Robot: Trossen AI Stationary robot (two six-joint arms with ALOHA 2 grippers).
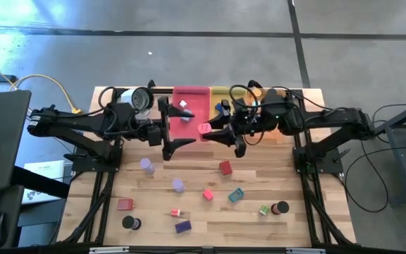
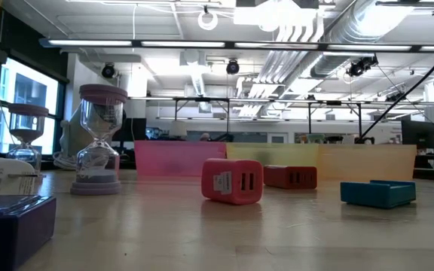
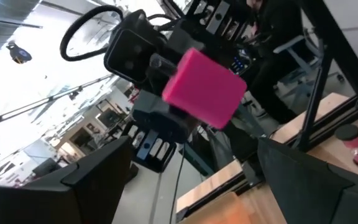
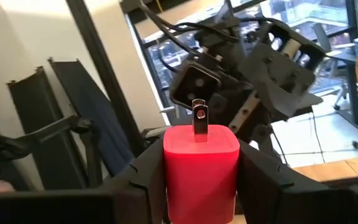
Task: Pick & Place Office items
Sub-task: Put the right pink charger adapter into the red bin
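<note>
Right tool [image 1: 220,132] clamped on a pink block [image 1: 204,128], fingers pressed to its two sides; block held up off the desk [image 1: 259,229]. In the right wrist view the same block [image 4: 201,171] sits between the dark fingers [image 4: 263,177], a small metal tab standing up from its upper face.

Left tool [image 1: 177,129] faces the right tool, just beside the block, jaws wide apart and holding nothing. Left wrist view: block [image 3: 204,87] in front of this tool, gripped by the other arm.

Both tools hang over the near edge of the pink tray [image 1: 192,101]; one small white piece [image 1: 183,104] lies in the tray, behind the left tool.

Other office items lie scattered on the desk, well apart from both tools: red block [image 1: 225,167], teal block [image 1: 236,195], lavender cylinder [image 1: 146,165], purple block [image 1: 182,226], black disc [image 1: 128,222].
</note>
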